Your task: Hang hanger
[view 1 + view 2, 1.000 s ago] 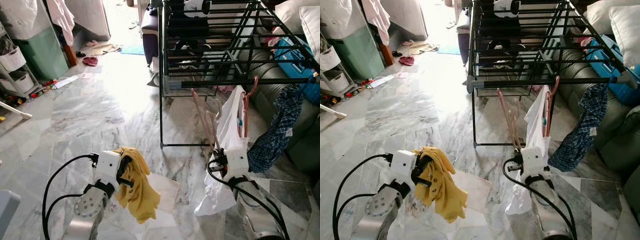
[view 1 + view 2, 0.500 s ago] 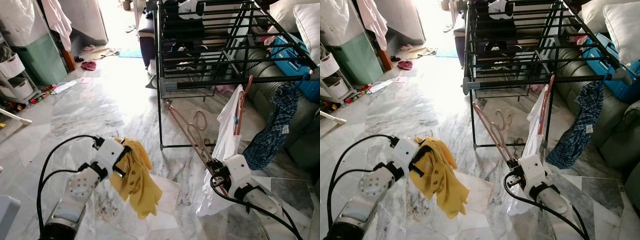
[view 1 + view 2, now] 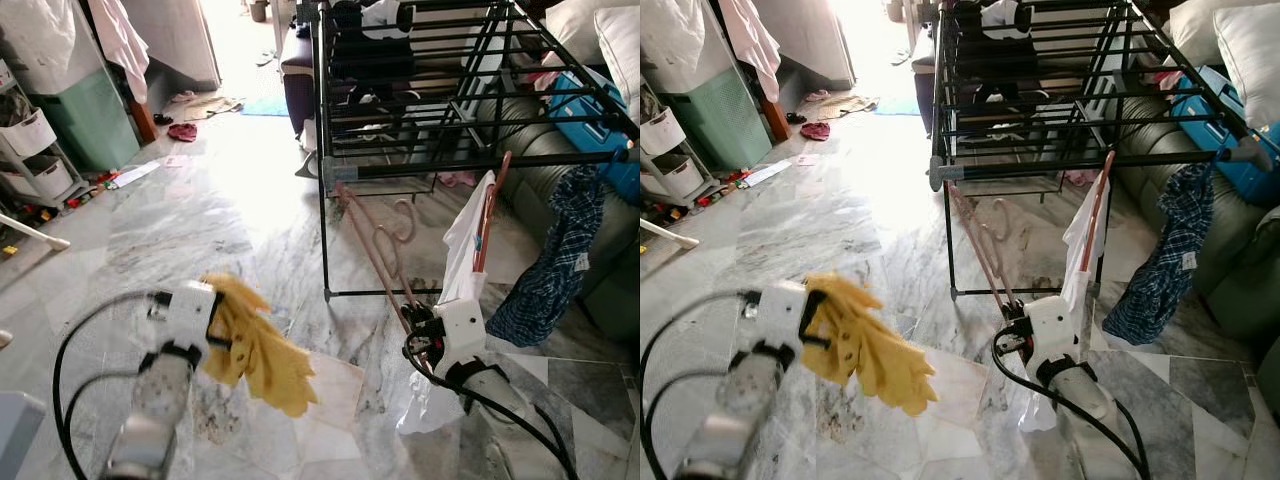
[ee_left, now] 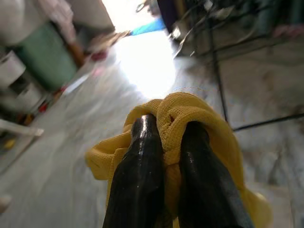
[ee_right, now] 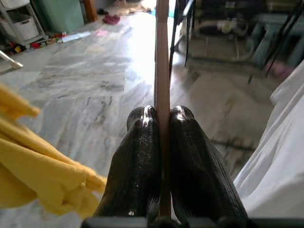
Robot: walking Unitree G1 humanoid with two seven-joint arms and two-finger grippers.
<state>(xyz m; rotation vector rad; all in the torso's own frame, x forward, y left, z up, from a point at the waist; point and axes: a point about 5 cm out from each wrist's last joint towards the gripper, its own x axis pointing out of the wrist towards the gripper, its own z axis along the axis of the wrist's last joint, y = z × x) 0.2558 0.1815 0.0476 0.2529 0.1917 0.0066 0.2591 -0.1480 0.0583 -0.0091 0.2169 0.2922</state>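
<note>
The right claw (image 5: 161, 123) pinches the pink hanger (image 3: 375, 250), the left claw (image 4: 166, 137) pinches a yellow shirt (image 3: 255, 345); lift the hook toward the rack (image 3: 440, 165) at 12 o'clock, keeping it level.

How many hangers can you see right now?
2. One pink hanger is pinched in the right pincer, its hook near the drying rack. A second hanger carries the white garment hanging on the rack's front bar. Others may be hidden among clothes.
</note>
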